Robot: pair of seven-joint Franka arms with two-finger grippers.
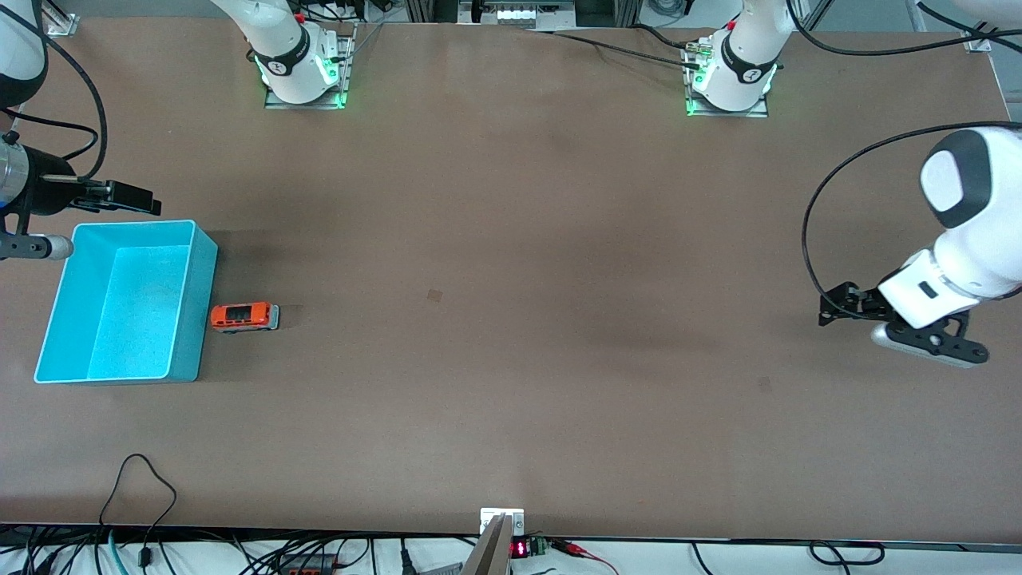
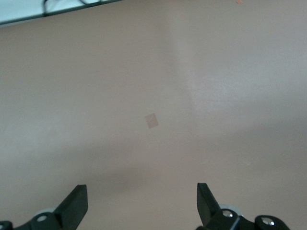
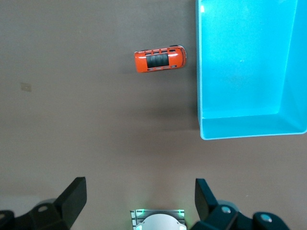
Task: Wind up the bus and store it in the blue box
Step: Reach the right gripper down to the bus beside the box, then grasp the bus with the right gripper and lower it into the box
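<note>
The small orange bus with a dark roof lies on the brown table, close beside the long wall of the blue box, on the side toward the table's middle. The box stands at the right arm's end and holds nothing that I can see. My right gripper hangs open and empty over bare table beyond the box's end that is farther from the front camera. From the right wrist I look down on the bus and the box, with my right gripper apart from both. My left gripper moves, open, over bare table at the left arm's end, and the left wrist view shows nothing between its fingers.
Both arm bases are bolted along the table edge farthest from the front camera. A small faint square mark sits mid-table. Cables and a small device line the near edge.
</note>
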